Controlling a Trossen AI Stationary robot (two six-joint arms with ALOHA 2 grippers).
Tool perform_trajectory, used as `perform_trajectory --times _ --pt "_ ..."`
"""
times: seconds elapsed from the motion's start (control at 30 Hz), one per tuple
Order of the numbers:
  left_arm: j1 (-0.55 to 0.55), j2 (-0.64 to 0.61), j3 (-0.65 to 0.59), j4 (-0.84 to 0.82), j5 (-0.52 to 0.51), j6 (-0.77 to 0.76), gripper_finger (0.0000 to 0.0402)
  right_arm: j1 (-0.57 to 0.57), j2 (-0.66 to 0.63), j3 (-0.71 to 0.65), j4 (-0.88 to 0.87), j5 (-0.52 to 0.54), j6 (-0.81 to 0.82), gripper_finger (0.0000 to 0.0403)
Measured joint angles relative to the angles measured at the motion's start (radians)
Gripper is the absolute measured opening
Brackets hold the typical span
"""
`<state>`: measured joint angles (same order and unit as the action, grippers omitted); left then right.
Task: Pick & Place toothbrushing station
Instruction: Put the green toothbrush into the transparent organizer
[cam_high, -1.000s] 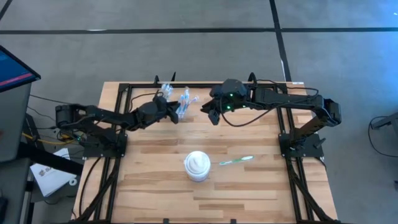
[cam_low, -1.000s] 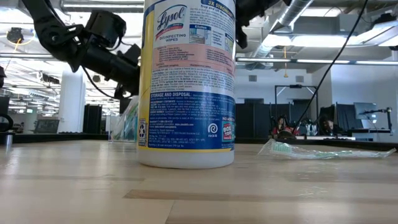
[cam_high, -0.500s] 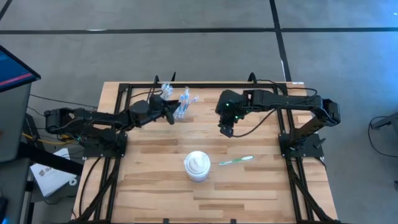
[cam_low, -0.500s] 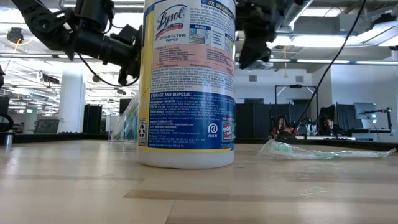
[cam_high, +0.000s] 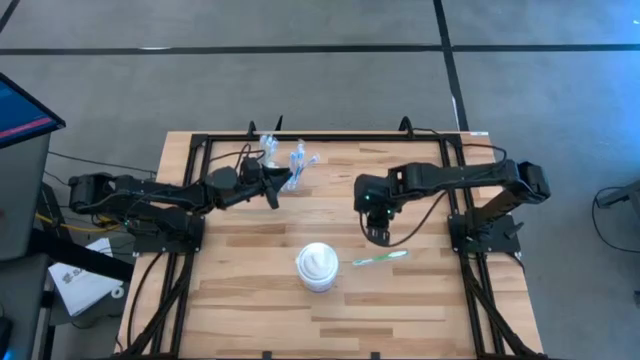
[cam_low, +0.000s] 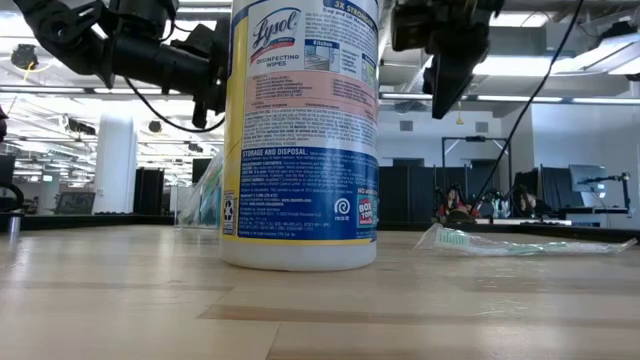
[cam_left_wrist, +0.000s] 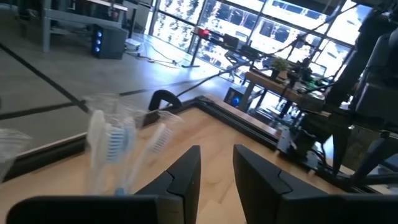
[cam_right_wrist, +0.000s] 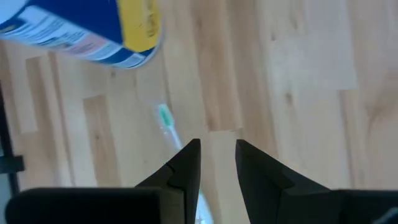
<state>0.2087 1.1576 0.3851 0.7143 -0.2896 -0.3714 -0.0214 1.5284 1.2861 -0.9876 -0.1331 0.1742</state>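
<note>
Two clear cups (cam_high: 268, 146) (cam_high: 298, 158) with pastel toothbrushes stand on their bases at the table's far edge. The nearer cup (cam_left_wrist: 112, 146) shows in the left wrist view, just ahead of my left gripper (cam_high: 277, 188), which is level, open and holds nothing. A green toothbrush (cam_high: 380, 258) lies flat on the table right of centre. My right gripper (cam_high: 377, 234) hangs above the toothbrush's head end (cam_right_wrist: 166, 121), pointing steeply down, open and well clear of the table (cam_low: 440, 90).
A tall Lysol wipes canister (cam_high: 317, 266) stands near the table's middle front, just left of the green toothbrush, and fills the low view (cam_low: 300, 130). A black frame (cam_high: 330, 137) rims the table. Bare wood lies between the cups and the canister.
My right gripper has swung from beside the cups toward the table's near edge and lower, and has tipped from a slant to pointing steeply down over the green toothbrush. My left gripper has risen a little beside the cups. The cups and the toothbrush have stayed put.
</note>
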Motion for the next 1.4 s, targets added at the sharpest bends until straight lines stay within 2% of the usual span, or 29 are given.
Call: perform_trajectory --times 0.23,0.63,1.13,1.4 --pt "-0.033 0.0 0.0 0.0 0.0 0.0 0.009 0.088 0.04 -0.002 -0.006 0.005 0.036 0.0092" --pt "-0.083 0.001 0.0 -0.009 -0.001 -0.002 0.009 0.231 0.257 0.0 0.046 0.003 0.036 0.0092" --pt "-0.146 0.001 0.0 -0.036 -0.001 -0.003 0.009 0.263 0.281 0.0 0.107 0.03 0.099 0.0092" --pt "-0.152 0.001 0.0 -0.041 -0.001 -0.005 0.009 0.282 0.38 0.0 0.117 0.026 0.1 0.0092"
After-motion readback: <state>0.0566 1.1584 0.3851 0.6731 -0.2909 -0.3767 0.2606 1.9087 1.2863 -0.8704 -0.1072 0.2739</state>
